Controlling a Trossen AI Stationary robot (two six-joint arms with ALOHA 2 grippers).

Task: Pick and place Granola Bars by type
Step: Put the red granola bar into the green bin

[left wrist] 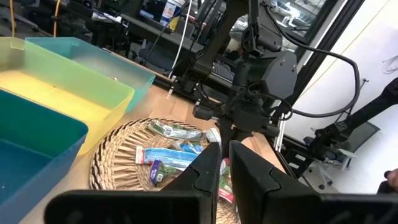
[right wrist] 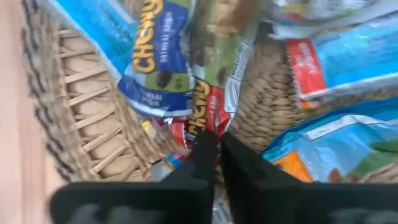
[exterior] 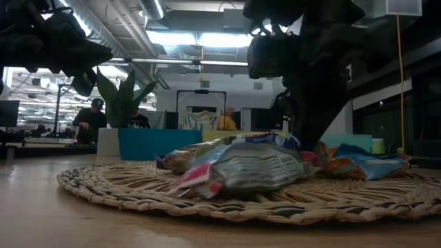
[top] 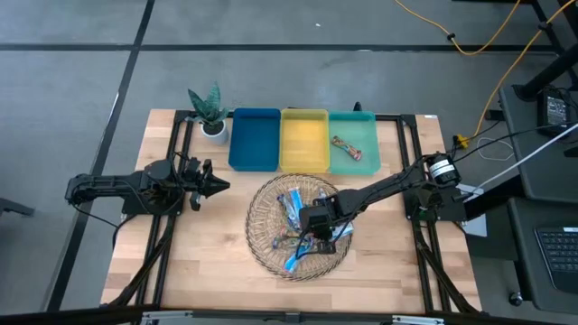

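Several granola bars (top: 291, 209) in blue, silvery and red-green wrappers lie heaped in a round woven basket (top: 262, 248); the low view shows the heap (exterior: 255, 165) too. One brown bar (top: 346, 149) lies in the green tray (top: 366, 135). My right gripper (right wrist: 216, 142) is down in the heap near the basket's middle (top: 316, 224), fingers closed at a red wrapper. My left gripper (left wrist: 224, 162) hovers shut over the table's left side (top: 212, 185), pointing toward the basket and touching nothing. My right gripper comes down from above into the heap and its fingertips (right wrist: 208, 144) meet the edge of a red-wrapped bar (right wrist: 200, 121), pinched at their free ends. The bar still lies among the other bars in the basket. How much wrapper sits between the fingers is hidden by them.
Blue tray (top: 253, 140), yellow tray (top: 304, 140) and the green tray stand side by side along the far edge. A small potted plant (top: 209, 113) stands left of the blue tray. Bare wood lies left and near of the basket. People show in the room behind.
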